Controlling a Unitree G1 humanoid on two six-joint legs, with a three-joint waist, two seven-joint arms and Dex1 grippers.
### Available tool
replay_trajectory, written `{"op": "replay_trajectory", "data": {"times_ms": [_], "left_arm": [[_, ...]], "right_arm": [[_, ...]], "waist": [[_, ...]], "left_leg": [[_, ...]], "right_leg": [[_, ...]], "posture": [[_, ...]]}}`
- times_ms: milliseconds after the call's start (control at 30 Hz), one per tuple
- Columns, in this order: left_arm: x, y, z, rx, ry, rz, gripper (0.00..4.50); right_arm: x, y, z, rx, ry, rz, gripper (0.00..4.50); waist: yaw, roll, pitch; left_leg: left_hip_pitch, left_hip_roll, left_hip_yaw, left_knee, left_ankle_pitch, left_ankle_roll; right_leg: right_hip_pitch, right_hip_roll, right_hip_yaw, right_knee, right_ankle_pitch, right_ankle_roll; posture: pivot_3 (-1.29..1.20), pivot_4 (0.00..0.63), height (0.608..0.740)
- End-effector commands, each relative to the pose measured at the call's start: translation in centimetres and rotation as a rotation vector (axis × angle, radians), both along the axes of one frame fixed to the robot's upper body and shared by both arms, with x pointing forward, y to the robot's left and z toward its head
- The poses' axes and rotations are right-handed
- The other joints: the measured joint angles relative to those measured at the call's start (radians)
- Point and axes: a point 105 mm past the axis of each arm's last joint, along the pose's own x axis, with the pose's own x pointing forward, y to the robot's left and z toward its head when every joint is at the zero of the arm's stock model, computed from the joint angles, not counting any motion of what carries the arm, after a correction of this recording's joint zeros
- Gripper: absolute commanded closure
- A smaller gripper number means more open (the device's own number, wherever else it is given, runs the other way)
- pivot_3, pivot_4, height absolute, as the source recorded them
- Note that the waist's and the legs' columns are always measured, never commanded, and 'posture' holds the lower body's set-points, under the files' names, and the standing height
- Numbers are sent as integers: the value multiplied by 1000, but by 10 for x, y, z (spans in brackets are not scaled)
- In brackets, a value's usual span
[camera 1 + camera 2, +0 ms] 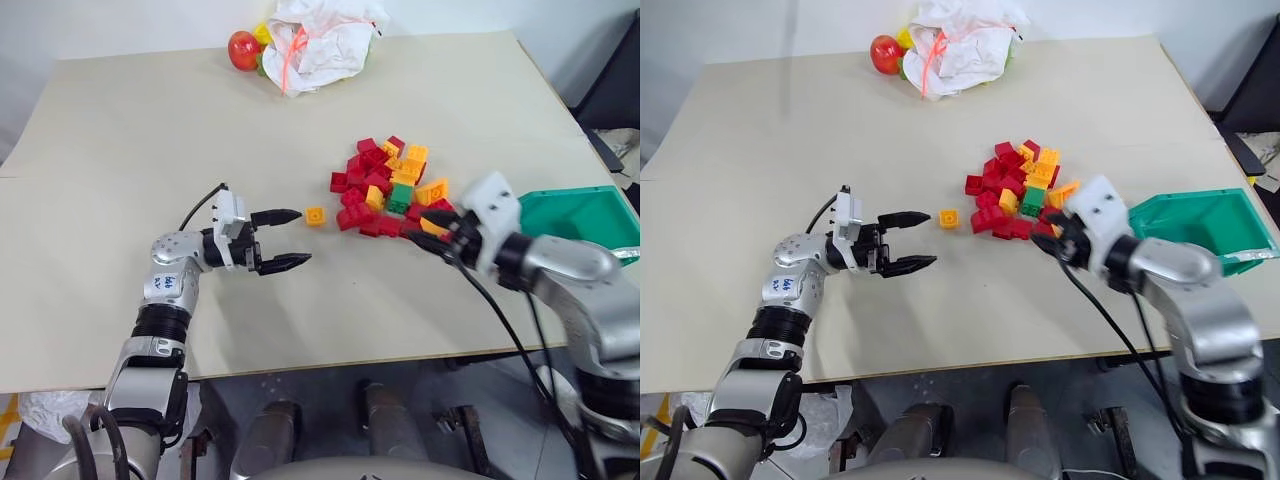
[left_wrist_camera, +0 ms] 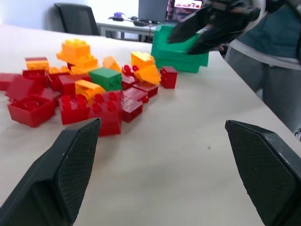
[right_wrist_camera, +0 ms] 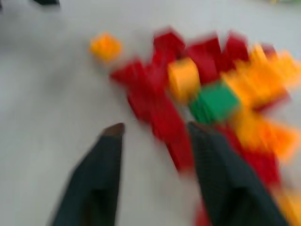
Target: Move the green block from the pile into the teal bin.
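The green block [image 1: 401, 197] lies in the pile [image 1: 372, 170] of red and orange-yellow bricks, near the pile's front right side. My right gripper [image 3: 155, 127] hovers just short of the pile's near edge. It is open with nothing between its fingers, and the green block [image 3: 215, 102] sits a little beyond them. The teal bin [image 1: 585, 213] stands at the table's right edge, behind my right arm. My left gripper [image 1: 295, 238] is open and empty left of the pile, pointing level towards it. A lone orange brick [image 1: 315, 216] sits at the tip of its far finger.
A white bag [image 1: 325, 38] with a red fruit [image 1: 243, 50] beside it lies at the table's far edge. The front edge of the table [image 1: 300, 365] runs close below both arms. A dark chair stands past the right edge.
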Motion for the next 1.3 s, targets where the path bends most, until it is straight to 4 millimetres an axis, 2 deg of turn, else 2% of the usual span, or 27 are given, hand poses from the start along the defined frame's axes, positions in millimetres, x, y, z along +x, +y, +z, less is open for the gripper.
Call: {"op": "replay_trajectory", "data": {"times_ms": [33,100,133,233,333,467,533,633,767,867,967,1100,1200,1300], "left_arm": [[1,3,7,3,-32,-6,0],[2,4,7,2,-30,-9,0],[2,4,7,2,-29,-9,0],[3,4,7,-3,-25,-8,0],[2,3,6,-5,-23,-10,0],[2,-2,6,-13,-22,-17,0],[3,-4,8,-18,-29,-20,0],[4,-7,10,-24,-40,-19,0],[4,-8,12,-29,-52,-17,0],[4,-7,13,-33,-60,-7,0],[2,-6,11,-34,-62,4,0],[-1,-5,8,-31,-61,8,0],[-3,-5,7,-31,-60,9,0],[-4,-4,6,-31,-58,10,0]], "right_arm": [[-29,-38,13,-55,-6,-74,956],[-44,-53,11,-94,25,-113,325],[-48,-54,11,-96,34,-121,17],[-53,-47,13,-82,37,-114,17],[-43,-40,17,-61,-1,-136,17],[-2,-14,15,13,-18,-163,17],[29,-3,11,42,-20,-208,17],[66,11,5,53,-15,-245,17],[94,24,-4,76,17,-269,17],[117,42,-20,106,85,-272,17],[128,59,-28,144,119,-256,17],[136,64,-36,132,132,-274,17],[136,72,-29,177,118,-263,585],[131,73,-21,192,97,-249,1545]], "waist": [[8,0,0],[18,0,0],[18,0,0],[14,-1,0],[16,-1,1],[13,-2,1],[12,-2,1],[12,-2,1],[16,-2,1],[-4,-1,1],[-15,-1,1],[-30,-1,0],[-34,-1,0],[-35,-1,0]], "left_leg": [[0,0,0,0,0,0],[1,0,1,0,0,0],[1,0,2,0,0,1],[2,1,8,4,-1,2],[3,2,9,10,-2,3],[9,3,9,12,-2,5],[9,4,8,12,-2,5],[7,3,8,11,-1,4],[-1,2,8,12,-2,5],[-10,0,9,14,-2,6],[-10,0,8,13,-2,7],[-10,0,8,13,-2,7],[-9,0,8,14,-2,6],[-9,0,8,15,-1,6]], "right_leg": [[0,0,0,0,0,0],[1,1,0,0,0,0],[0,1,0,0,0,0],[1,1,4,1,3,1],[3,1,4,-2,4,1],[14,2,3,-11,8,0],[14,2,3,-13,11,0],[12,2,3,-14,13,2],[3,1,0,-10,14,2],[-4,-2,-1,-11,15,4],[-4,-2,-4,-12,15,4],[-4,-3,-4,-11,15,4],[-3,-4,-4,-10,15,5],[-4,-3,-4,-8,15,4]], "posture": [[0,150,740],[0,150,740],[0,150,740],[0,150,740],[0,150,740],[0,150,740],[0,150,740],[0,150,740],[0,150,740],[0,150,740],[0,150,740],[0,150,740],[0,150,740],[0,150,740]]}}
